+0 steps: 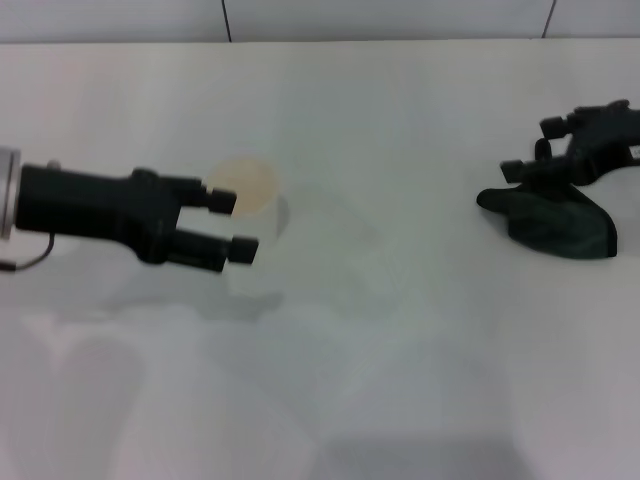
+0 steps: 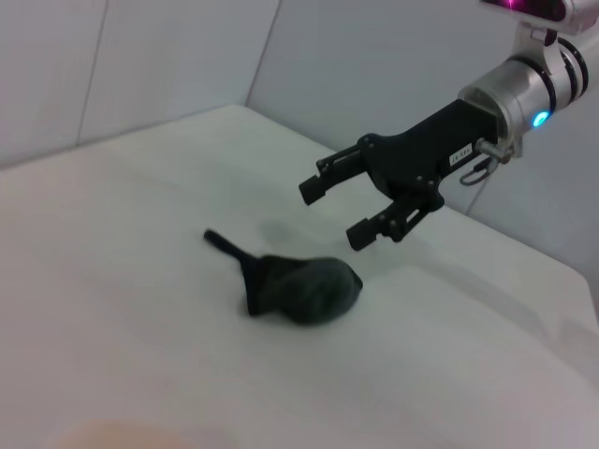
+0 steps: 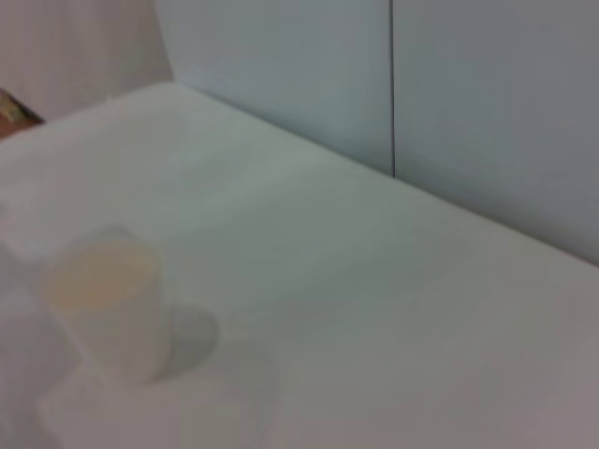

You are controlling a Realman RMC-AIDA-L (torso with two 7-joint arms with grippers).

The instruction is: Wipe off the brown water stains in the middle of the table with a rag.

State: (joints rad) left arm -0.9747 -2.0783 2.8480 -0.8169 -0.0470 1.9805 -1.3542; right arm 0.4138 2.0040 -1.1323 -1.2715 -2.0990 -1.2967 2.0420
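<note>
Where rag (image 1: 553, 222) lies, right tool (image 1: 530, 165) open-fingered.

Smooth matt white table (image 1: 400, 380), soft crumpled dark cloth rag (image 1: 555, 222), matt black plastic-looking left gripper (image 1: 232, 226)

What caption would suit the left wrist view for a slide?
The open right gripper hovers just above the dark rag lying on the white table.
</note>
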